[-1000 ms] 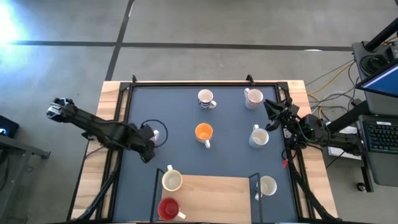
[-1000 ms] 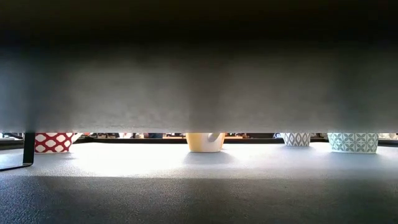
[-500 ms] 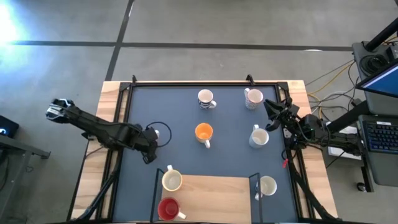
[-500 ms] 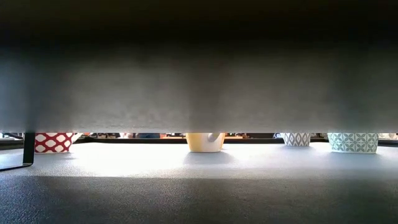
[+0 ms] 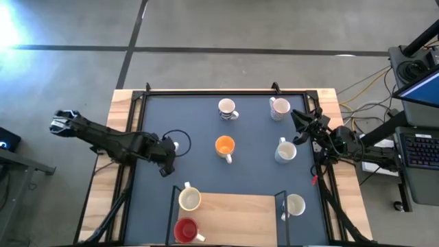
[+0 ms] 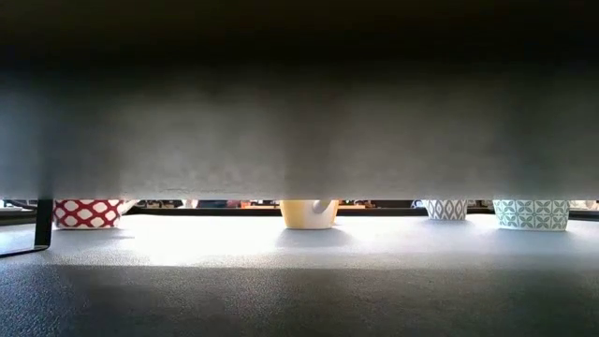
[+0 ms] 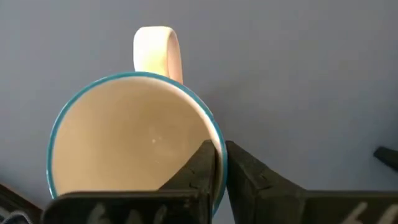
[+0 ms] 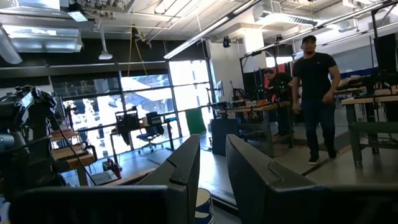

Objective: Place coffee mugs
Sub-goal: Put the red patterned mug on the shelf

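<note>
Several coffee mugs stand on their bases on the dark mat: a striped one [image 5: 228, 108], a white one [image 5: 278, 108], an orange one [image 5: 225, 146] and a white one [image 5: 285, 151]. A cream mug [image 5: 190, 199] and a red mug [image 5: 185, 230] sit at the wooden board, a white one [image 5: 295, 204] at its right. My left gripper [image 5: 169, 148] is shut on a teal-rimmed cream mug [image 7: 130, 143] at the mat's left. My right gripper [image 5: 299, 121] waits open at the right edge. My left gripper [image 7: 219, 155] pinches the mug's wall at the teal rim [image 7: 211, 127], one finger [image 7: 202, 165] inside the mug and one outside. It grips about a quarter turn round from the handle [image 7: 157, 50]. The fingers come from above, pointing down. The mug stands upright on the mat.
The wooden board [image 5: 233, 216] lies at the near edge between two dark posts. A black frame [image 5: 206, 92] rims the mat. In the low view a broad dark slab [image 6: 299, 112] hides everything but the mugs' bases. A person [image 8: 314, 93] walks in the room behind.
My left arm has reached a little farther toward the table's right, so its gripper now sits over the teal-rimmed mug's rim. That mug has shifted a little to the right; the other mugs have stayed where they were.
</note>
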